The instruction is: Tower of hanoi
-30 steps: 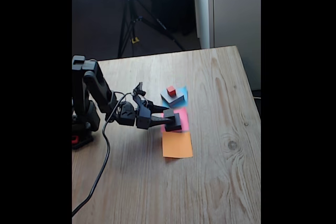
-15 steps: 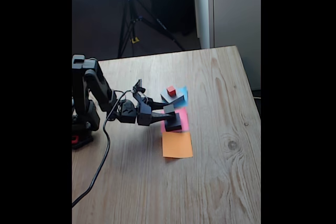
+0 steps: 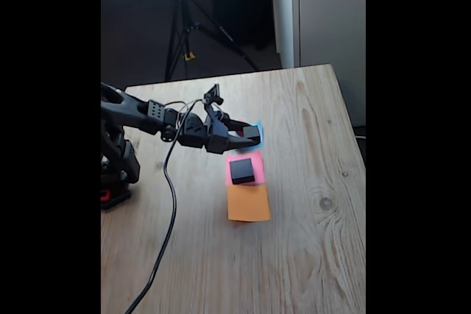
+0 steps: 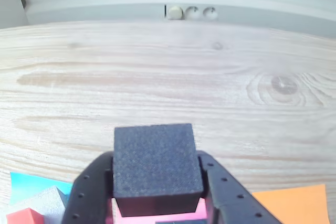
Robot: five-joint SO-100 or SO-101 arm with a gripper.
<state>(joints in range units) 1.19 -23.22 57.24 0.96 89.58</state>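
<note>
My gripper (image 3: pixel 250 134) is shut on the small dark grey block (image 3: pixel 252 132) and holds it in the air over the pink paper square. In the wrist view the same block (image 4: pixel 156 165) sits clamped between the two black fingers (image 4: pixel 86 192) of the gripper (image 4: pixel 157 184). The medium black block (image 3: pixel 241 171) rests on the pink paper (image 3: pixel 255 159). At the lower left of the wrist view the grey block (image 4: pixel 44 200) lies on the blue paper (image 4: pixel 29 184), with the red cube (image 4: pixel 22 217) on top of it.
An orange paper square (image 3: pixel 249 202) lies in front of the pink one, and its corner shows in the wrist view (image 4: pixel 294 205). The arm's cable (image 3: pixel 168 204) trails over the wooden table (image 3: pixel 309 240). A tripod (image 3: pixel 184 27) stands behind the table.
The gripper took the small dark grey block off the black block on the pink paper. It has risen above the pink paper with it.
</note>
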